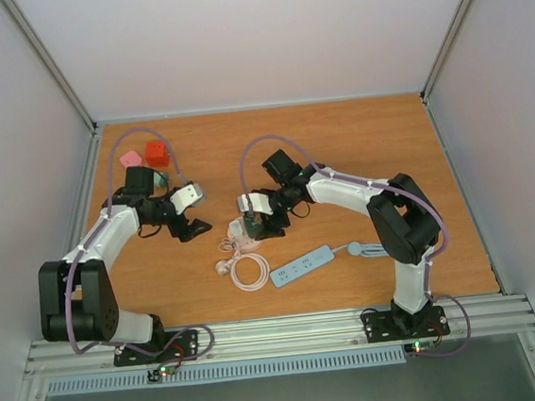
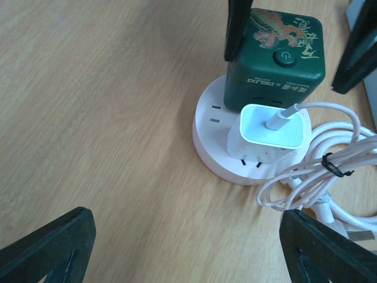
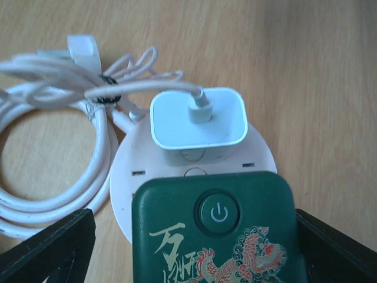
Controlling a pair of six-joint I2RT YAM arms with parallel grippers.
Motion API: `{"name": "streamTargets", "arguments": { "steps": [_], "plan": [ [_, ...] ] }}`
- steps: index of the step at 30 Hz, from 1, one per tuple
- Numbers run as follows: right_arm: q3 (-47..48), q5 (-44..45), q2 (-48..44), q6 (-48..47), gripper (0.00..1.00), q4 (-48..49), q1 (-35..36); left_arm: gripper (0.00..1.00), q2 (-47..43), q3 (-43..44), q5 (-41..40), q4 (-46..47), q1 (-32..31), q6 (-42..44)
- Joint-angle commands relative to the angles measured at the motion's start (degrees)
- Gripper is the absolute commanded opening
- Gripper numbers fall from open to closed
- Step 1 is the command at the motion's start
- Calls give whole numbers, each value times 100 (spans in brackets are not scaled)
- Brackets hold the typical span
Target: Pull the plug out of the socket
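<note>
A round white socket [image 2: 219, 154] lies on the wooden table with two plugs in it. One is a green cube plug [image 3: 212, 236] with a power button. The other is a white charger plug [image 3: 197, 127] with a white cable [image 3: 53, 194] coiled beside it. My right gripper [image 3: 194, 247] is open and straddles the green cube. One of its fingers [image 2: 237, 29] is close against the cube's side, and the other stands a little off it. My left gripper [image 2: 188, 236] is open over bare table just left of the socket, touching nothing.
A light blue power strip [image 1: 302, 266] lies near the front, right of the cable coil [image 1: 249, 270]. A red block [image 1: 156, 153] and a pink block [image 1: 131, 159] sit at the back left. White walls enclose the table on three sides.
</note>
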Motion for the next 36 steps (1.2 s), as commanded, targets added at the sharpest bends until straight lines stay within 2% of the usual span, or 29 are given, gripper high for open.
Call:
{"name": "streamTargets", "arguments": {
  "steps": [1, 5, 9, 12, 22, 36],
  "plan": [
    [78, 79, 206, -458, 87, -111, -33, 87, -124, -101, 210, -49, -67, 153],
    [137, 131, 310, -371, 80, -45, -40, 84, -69, -129, 215, -37, -165, 240],
    [123, 101, 303, -223, 62, 20, -32, 83, -6, -143, 190, 100, -385, 235],
    [53, 103, 252, -63, 54, 50, -32, 79, 11, -182, 179, 274, -607, 203],
    [-513, 150, -36, 607, 43, 388, -33, 62, 316, -166, 97, 674, -1139, 412],
    [-664, 138, -123, 755, 35, 460, -23, 60, 654, -313, -158, 1156, -1679, 588]
  ]
}}
